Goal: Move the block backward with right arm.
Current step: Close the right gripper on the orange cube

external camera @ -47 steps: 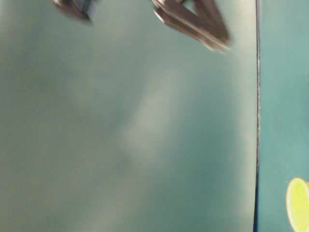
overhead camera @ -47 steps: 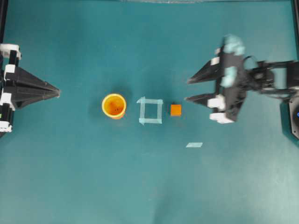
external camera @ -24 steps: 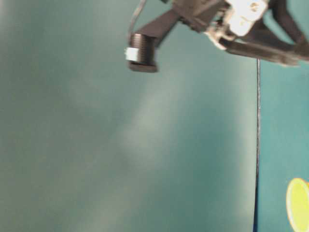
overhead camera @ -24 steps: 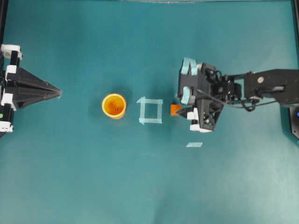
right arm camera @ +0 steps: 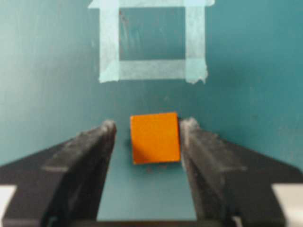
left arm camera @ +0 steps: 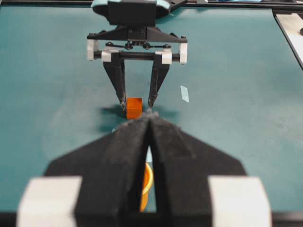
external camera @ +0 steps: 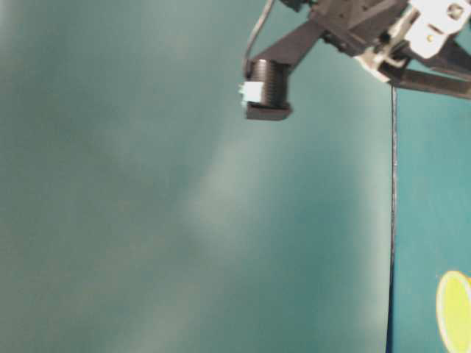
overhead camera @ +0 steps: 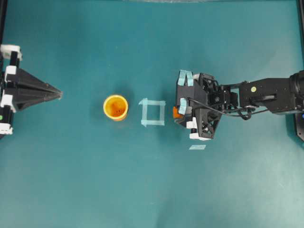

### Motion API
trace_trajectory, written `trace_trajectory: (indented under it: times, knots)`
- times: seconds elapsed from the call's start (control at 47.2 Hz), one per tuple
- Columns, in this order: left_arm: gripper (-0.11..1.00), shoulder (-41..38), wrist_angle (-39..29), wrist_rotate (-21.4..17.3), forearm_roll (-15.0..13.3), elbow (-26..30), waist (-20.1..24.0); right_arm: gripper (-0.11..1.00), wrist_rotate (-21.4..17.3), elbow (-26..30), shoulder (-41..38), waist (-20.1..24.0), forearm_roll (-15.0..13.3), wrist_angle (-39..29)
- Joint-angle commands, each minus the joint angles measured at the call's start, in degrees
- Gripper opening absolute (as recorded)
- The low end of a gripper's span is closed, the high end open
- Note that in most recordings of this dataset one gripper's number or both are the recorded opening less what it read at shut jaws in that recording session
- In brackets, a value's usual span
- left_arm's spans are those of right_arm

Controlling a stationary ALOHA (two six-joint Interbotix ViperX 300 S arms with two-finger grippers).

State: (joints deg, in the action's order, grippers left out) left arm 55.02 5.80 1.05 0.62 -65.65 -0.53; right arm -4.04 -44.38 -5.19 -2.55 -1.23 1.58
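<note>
Right claw (right arm camera: 147,137) lowered over the block (right arm camera: 155,137), fingers (right arm camera: 90,156) parted wide on either side. One finger pad close against the block's 3 o'clock face in the right wrist view, a slim gap at the 9 o'clock face; not yet clamped. Seen from the left wrist camera, same claw (left arm camera: 137,101) pointing down with its tips at tabletop level and the block (left arm camera: 134,108) between them.

Small orange cube, plain matte faces, sharp corners, sitting flat. In the overhead view only a sliver of the block (overhead camera: 175,112) visible at 9 o'clock of the right claw (overhead camera: 183,114), the rest hidden under the wrist.

Just at 9 o'clock of the block, the pale tape square (overhead camera: 153,113); farther the same way, the yellow-orange cup (overhead camera: 116,107), well apart. Short tape strip (overhead camera: 197,147) near, toward 5 o'clock. Open teal tabletop (overhead camera: 152,42) at 12 and 6 o'clock of the block, its borders far off.

Left claw (overhead camera: 58,93) closed to a point at the 9 o'clock border, well apart from everything.

Compared with half a second ago: right arm a little farther toward 9 o'clock, now covering more of the block; block, cup and tape unmoved.
</note>
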Motion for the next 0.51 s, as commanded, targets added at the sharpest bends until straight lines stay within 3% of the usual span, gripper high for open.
trace_trajectory:
  times: [0.0, 0.254, 0.402, 0.487]
  knots:
    - [0.0, -0.3, 0.3, -0.1, 0.1, 1.3, -0.1, 0.6, 0.0, 1.3, 0.4, 0.2, 0.1, 0.6]
    - [0.0, -0.2, 0.3, -0.1, 0.1, 1.3, -0.1, 0.56, -0.2, 1.4, 0.2, 0.1, 0.2, 0.2]
    - [0.0, -0.2, 0.3, -0.1, 0.1, 1.3, -0.1, 0.42, -1.6, 1.8, 1.0, 0.1, 0.8, -1.0]
    - [0.0, 0.0, 0.2, -0.1, 0.1, 1.4, -0.1, 0.4, -2.5, 2.5, 2.7, 0.1, 0.8, -3.8]
